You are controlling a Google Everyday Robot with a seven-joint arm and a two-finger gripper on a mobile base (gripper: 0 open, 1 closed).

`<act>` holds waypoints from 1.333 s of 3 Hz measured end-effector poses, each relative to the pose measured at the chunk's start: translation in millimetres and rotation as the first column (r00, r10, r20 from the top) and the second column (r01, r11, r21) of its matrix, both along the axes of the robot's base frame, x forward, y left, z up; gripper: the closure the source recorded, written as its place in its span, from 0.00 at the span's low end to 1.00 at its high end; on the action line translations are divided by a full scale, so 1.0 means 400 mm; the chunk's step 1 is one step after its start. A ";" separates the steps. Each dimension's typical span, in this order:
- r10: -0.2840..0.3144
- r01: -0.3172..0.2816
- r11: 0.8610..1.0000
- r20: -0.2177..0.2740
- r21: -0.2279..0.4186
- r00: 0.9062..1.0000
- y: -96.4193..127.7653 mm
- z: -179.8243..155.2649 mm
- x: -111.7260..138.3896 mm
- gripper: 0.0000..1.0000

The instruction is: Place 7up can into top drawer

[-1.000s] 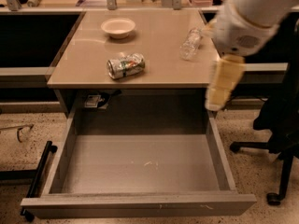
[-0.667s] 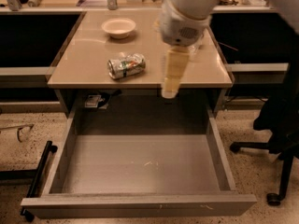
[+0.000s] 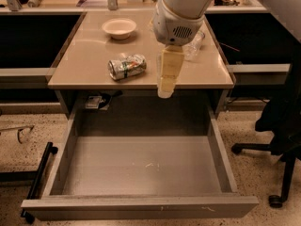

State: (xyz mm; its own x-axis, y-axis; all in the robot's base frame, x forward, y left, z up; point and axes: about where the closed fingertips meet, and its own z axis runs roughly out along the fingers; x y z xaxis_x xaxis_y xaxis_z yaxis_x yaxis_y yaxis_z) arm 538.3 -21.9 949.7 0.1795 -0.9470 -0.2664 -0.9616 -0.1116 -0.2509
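The 7up can (image 3: 127,67), dented, silver with green and white markings, lies on its side on the beige table top (image 3: 84,60) near the front edge. The top drawer (image 3: 141,166) is pulled wide open below the table, with a flat grey bottom and only a white and a black item in its back left corner. My gripper (image 3: 165,86) hangs from the white arm over the table's front edge, just right of the can and a little above it, not touching it. It holds nothing.
A small white bowl (image 3: 119,28) sits at the back of the table. A clear plastic bottle (image 3: 194,45) lies at the right, partly behind my arm. A black office chair (image 3: 282,126) stands at the right of the drawer. A black frame leg (image 3: 40,173) lies left on the floor.
My arm has swung left from the table's right edge toward the can and now hangs close beside it. The can, bowl and drawer have not moved.
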 end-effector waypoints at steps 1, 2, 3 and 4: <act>0.035 -0.035 0.999 0.014 0.035 0.999 0.033 -0.009 0.067 0.00; 0.129 -0.130 0.988 0.020 0.077 0.991 0.108 -0.044 0.195 0.00; 0.123 -0.130 0.985 0.062 0.115 0.990 0.120 -0.010 0.246 0.00; 0.124 -0.130 0.985 0.062 0.115 0.990 0.120 -0.010 0.246 0.00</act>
